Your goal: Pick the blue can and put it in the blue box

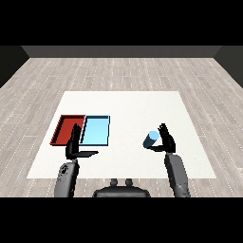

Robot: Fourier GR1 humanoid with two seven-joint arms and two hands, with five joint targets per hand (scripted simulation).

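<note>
Presently, head view: the can [152,139] stands upright on the table [128,102], right of centre, well apart from both trays. The right hand [167,141] stands just beside it on its right, fingers straight and raised, holding nothing; contact cannot be confirmed. The left hand [74,147] is open, fingers straight, thumb out, before the red tray [63,124]. The blue tray [107,129] adjoins the red.

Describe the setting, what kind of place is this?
Looks like a bare tabletop sorting station in an otherwise empty room: a white table on grey plank flooring, a red tray and light blue tray side by side, plus one blue can.
</note>
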